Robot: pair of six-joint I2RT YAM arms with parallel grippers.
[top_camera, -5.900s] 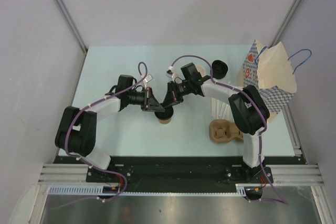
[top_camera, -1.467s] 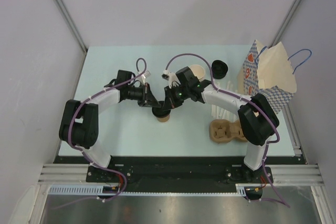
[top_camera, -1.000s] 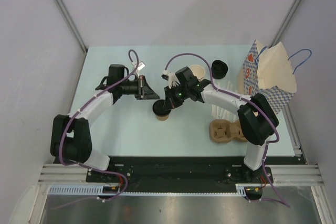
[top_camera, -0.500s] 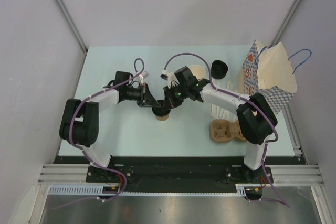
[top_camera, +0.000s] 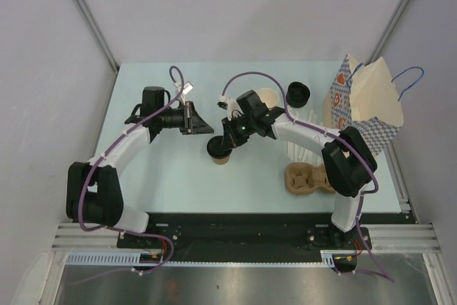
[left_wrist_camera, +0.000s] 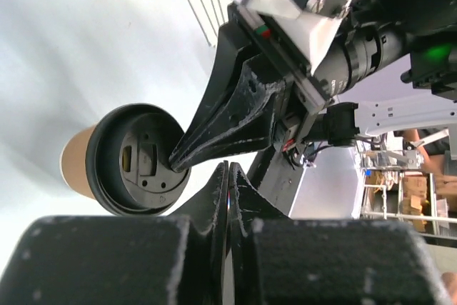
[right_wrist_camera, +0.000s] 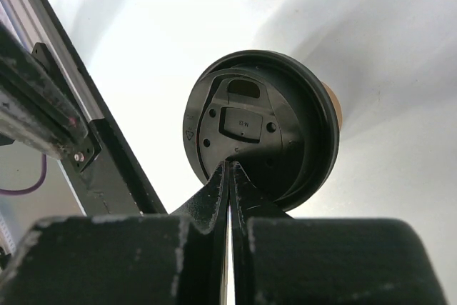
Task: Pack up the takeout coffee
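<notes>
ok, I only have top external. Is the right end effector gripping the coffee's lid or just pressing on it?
Observer: Right wrist shows the right end effector shut, tips resting on the black lid at its rim, nothing pinched.
Operator: Lid seated?
Observer: Left wrist shows it level on the takeout coffee, no gap visible.
Operator: And the other arm?
Observer: The left end effector is shut too, tips short of the coffee, not touching.

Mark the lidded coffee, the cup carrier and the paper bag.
takeout coffee (right_wrist_camera: 260,130), right wrist view, centre of black lid
cup carrier (top_camera: 300,178), top view, left well
paper bag (top_camera: 377,98), top view, tan inner wall
</notes>
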